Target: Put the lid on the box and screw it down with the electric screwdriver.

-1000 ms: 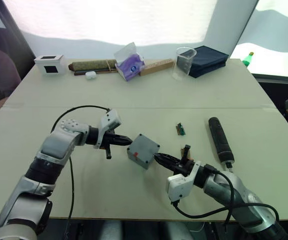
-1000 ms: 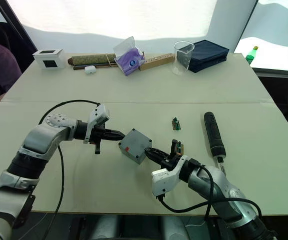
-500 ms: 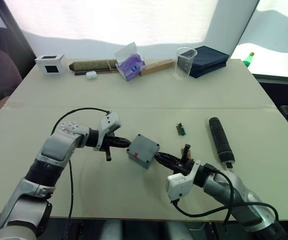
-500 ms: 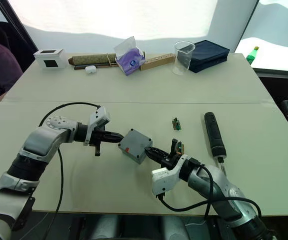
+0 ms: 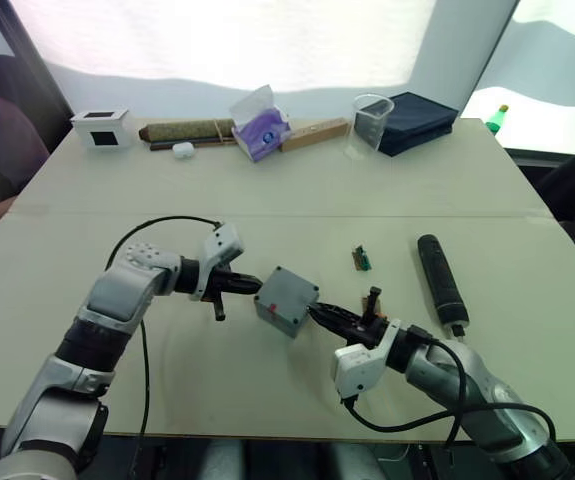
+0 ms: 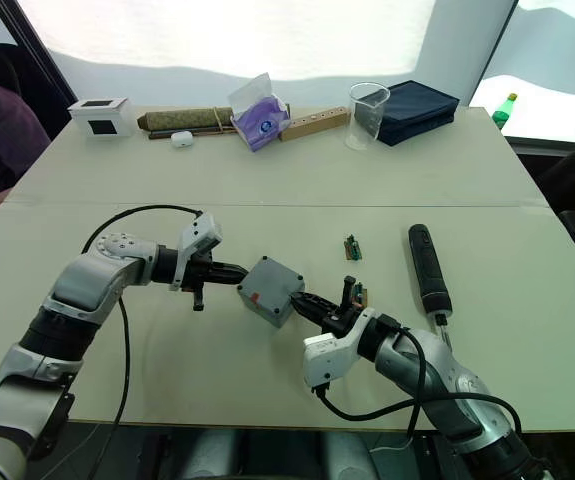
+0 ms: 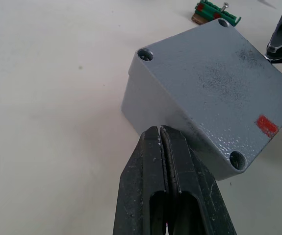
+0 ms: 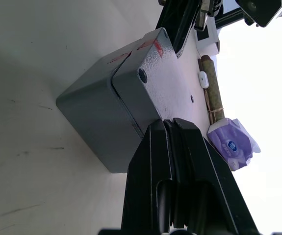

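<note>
Little has moved since the earlier frames: both arms stay bent inward over the table, tips against the box. At the table's near middle, the box sits with the lid already on top. From the left, the left gripper reaches in level, fingers pressed together, its tip touching the box's left side. From the near right, the right gripper points in, fingers likewise pressed together, touching the opposite side. Well right of the box lies the screwdriver, untouched.
</note>
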Motion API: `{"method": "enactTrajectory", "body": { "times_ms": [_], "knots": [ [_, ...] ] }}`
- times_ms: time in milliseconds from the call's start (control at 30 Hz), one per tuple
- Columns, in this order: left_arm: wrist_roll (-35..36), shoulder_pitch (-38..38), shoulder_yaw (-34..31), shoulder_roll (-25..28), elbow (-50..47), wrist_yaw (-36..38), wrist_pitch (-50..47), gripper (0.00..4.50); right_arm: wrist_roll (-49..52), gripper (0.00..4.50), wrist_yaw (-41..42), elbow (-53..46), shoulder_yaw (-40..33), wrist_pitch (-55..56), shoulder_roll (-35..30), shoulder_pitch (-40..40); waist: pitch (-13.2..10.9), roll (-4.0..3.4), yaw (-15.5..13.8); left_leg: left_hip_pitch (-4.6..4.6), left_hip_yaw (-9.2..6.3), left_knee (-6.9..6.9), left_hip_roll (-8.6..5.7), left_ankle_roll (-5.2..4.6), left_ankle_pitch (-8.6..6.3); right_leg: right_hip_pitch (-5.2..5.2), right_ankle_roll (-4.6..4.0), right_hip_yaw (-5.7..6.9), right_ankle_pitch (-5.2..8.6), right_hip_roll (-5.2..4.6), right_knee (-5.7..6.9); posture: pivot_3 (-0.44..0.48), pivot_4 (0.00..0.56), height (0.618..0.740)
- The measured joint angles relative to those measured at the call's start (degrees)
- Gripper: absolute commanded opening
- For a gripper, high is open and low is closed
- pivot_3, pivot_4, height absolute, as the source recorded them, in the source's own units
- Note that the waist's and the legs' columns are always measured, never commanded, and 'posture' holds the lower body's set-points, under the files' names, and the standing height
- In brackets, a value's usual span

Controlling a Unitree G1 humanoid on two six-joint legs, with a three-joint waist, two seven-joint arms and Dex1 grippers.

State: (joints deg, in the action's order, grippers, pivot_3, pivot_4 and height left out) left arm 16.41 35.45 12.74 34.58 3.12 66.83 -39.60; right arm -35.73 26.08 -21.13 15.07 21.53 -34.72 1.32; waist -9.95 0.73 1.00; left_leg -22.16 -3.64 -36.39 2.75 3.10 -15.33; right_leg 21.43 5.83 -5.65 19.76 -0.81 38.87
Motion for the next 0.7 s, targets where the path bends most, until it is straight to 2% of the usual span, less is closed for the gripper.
{"method": "enactTrajectory", "body": {
  "times_ms": [700],
  "knots": [
    [-0.84, 0.1, 0.88, 0.51, -1.63, -0.57, 0.37, 0.0, 0.63, 0.07, 0.06, -0.08, -0.25, 0.0, 0.01, -0.29, 0.0, 0.0, -0.01, 0.01, -0.01, -0.13, 0.0, -0.01, -0.01, 0.01, 0.0, 0.0, 0.01, 0.01, 0.17, 0.0, 0.15, 0.737]
  ]
}}
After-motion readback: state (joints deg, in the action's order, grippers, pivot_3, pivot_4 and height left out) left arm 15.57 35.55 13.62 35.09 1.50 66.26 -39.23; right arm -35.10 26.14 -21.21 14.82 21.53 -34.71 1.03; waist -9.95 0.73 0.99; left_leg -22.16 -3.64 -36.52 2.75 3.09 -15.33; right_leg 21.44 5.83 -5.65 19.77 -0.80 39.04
